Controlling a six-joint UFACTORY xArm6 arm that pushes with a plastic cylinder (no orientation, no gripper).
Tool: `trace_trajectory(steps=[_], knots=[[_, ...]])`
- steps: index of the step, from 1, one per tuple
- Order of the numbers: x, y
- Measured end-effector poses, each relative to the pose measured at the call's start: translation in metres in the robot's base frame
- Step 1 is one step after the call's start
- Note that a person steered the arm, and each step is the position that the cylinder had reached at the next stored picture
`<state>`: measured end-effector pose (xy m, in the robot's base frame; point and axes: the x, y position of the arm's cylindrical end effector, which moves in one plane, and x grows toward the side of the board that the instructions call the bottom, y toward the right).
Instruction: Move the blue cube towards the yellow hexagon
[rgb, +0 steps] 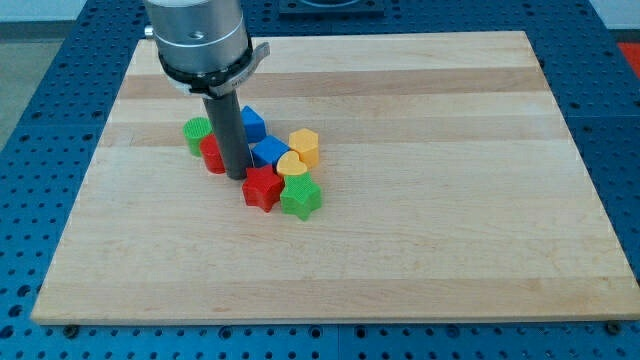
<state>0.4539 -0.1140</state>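
Observation:
The blue cube (269, 153) lies in a cluster of blocks at the board's upper left of centre. The yellow hexagon (304, 146) sits just to its right, nearly touching it. My tip (237, 176) rests on the board just left of the blue cube, between it and a red block (212, 154). A second blue block (253, 123) shows behind the rod, above the cube.
A yellow heart (291, 166), a red star (262, 188) and a green star (300, 198) crowd below the cube. A green block (197, 132) sits at the cluster's left. The wooden board (420, 200) lies on a blue perforated table.

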Motion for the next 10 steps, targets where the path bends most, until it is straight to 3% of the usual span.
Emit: trace_trajectory(steps=[3,5,6,10], knots=[[0.014,0.000],[-0.027,0.019],[-0.027,0.020],[-0.014,0.092]])
